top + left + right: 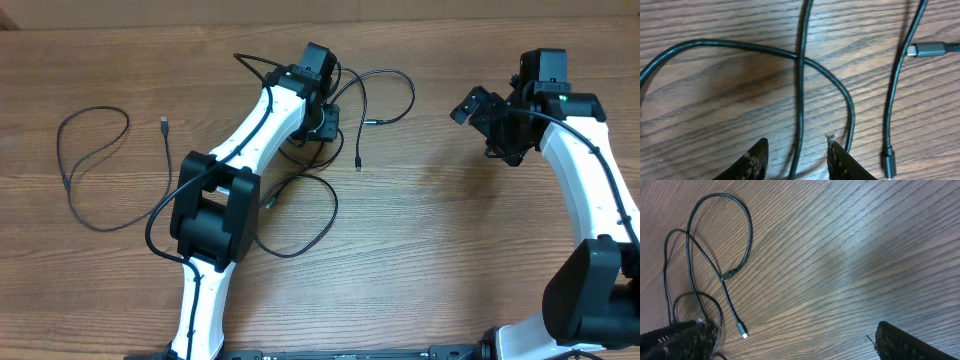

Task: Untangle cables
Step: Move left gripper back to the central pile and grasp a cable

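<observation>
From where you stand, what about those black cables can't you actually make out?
Overhead: the left arm covers where the cables cross, so how many are knotted is hidden.
Left wrist: the middle cable leaves the bottom edge between the fingers of the left hand; contact unclear.
Right wrist: cable loops vanish behind a finger of the right hand.

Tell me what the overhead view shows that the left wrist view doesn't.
Only overhead: the left arm, the right arm, and a separate cable looped alone on the table's left side. Only left wrist: close up, one strand crossing a loop, then running between the left gripper's parted fingers; also a grey plug. Both: the wooden table and the tangled cables by that gripper.
</observation>
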Available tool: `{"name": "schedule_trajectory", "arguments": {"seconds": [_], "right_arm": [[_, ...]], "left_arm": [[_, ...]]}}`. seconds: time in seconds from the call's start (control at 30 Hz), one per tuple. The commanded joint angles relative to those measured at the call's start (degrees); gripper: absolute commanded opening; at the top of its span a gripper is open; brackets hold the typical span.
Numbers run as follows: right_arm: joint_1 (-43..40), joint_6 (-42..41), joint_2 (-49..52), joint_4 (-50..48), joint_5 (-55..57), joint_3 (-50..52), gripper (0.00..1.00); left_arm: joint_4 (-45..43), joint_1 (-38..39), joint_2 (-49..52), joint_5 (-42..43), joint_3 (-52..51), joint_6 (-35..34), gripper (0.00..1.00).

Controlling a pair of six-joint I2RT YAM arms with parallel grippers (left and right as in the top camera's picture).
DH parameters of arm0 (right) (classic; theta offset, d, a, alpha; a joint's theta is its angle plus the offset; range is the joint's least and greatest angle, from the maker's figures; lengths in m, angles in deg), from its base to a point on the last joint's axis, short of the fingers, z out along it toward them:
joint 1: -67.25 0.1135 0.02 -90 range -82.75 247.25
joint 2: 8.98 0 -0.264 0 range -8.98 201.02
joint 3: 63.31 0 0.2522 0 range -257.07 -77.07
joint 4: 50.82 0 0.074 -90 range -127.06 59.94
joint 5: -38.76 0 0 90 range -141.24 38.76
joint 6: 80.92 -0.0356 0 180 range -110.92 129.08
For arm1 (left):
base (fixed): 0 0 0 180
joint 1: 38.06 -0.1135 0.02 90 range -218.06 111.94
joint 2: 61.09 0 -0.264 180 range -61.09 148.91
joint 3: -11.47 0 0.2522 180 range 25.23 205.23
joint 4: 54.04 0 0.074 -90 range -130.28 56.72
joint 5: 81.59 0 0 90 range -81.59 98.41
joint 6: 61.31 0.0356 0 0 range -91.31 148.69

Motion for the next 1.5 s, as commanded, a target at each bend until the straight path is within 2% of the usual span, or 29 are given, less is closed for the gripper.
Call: {"name": "schedule_trajectory", "arguments": {"seconds": [0.0,0.5,0.73,0.93,1.17,1.2,1.27,1.47], "right_arm": [[-0.1,0.2,-0.4,-0.2,0.5,-0.3,1.00],[-0.1,0.2,-0.4,-0.2,0.5,-0.3,1.00],[-0.1,0.2,-0.4,-0.2,0.5,-0.3,1.00],[-0.1,0.2,-0.4,-0.2,0.5,-0.3,1.00],[-0.1,0.2,-0.4,-0.2,0.5,-0.3,1.00],[-0.1,0.2,-0.4,-0.2,0.5,-0.3,1.00],[-0.1,0.2,-0.4,-0.2,0.5,-0.3,1.00],[-0.1,0.2,-0.4,-0.2,0.5,-0.3,1.00]], "left_arm": [[-0.7,0.5,0.4,-0.6,-0.4,0.7,0.37],[-2.9,0.5,0.4,-0.6,-0.4,0.7,0.34],[-6.9,0.7,1.8,-0.6,-0.5,0.6,0.24],[-9.1,0.8,5.1,-6.6,-0.5,-1.1,0.25],[-8.2,0.9,7.8,-6.3,-0.5,-1.1,0.25],[-7.8,1.0,8.0,-6.3,-0.5,-1.1,0.21],[-6.6,1.0,8.7,-6.3,-0.5,-1.0,0.04],[-2.6,1.0,7.1,-5.8,1.5,-0.3,0.04]]}}
